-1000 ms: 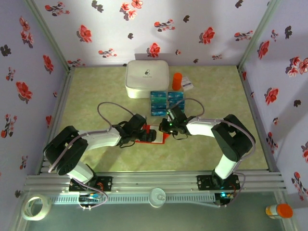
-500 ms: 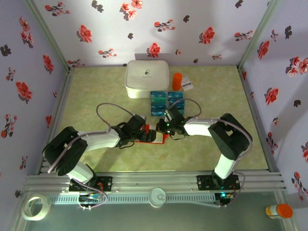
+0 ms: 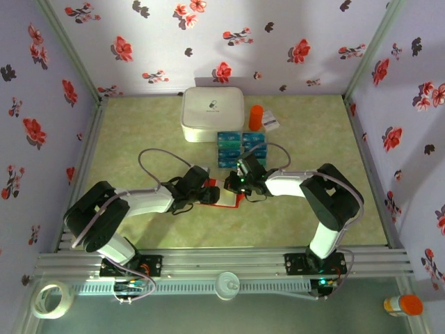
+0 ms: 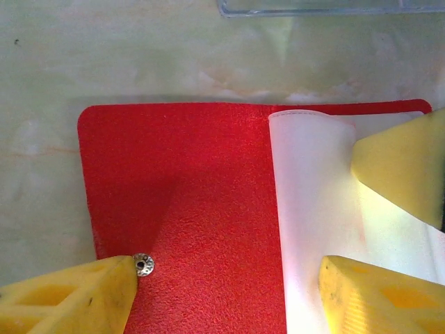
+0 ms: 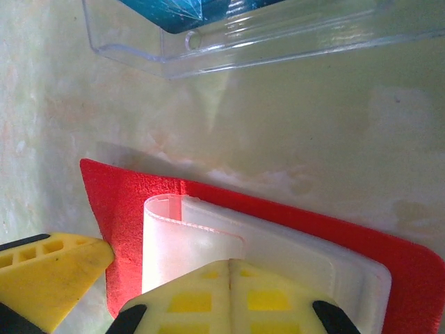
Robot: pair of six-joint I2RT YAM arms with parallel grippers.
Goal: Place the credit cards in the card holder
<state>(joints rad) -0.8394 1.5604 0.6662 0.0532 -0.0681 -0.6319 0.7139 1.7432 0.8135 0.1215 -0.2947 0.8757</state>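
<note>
Plainly, left gripper [image 4: 228, 268] spreads over the grainy red card holder [image 4: 181, 181]; right gripper [image 5: 229, 264], clenched, presses its glossy white sleeve [image 5: 208, 240].

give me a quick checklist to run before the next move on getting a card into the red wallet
1. Wallet open and lying flat: ok.
2. White inner pocket exposed: ok.
3. Right end effector shut, tips on that pocket: ok.
4. Left end effector open over the wallet: ok.
5. Card in an end effector: not ok; the cards lie in their clear tray.
6. Pocket mouth wide enough for a card: cannot tell.
</note>
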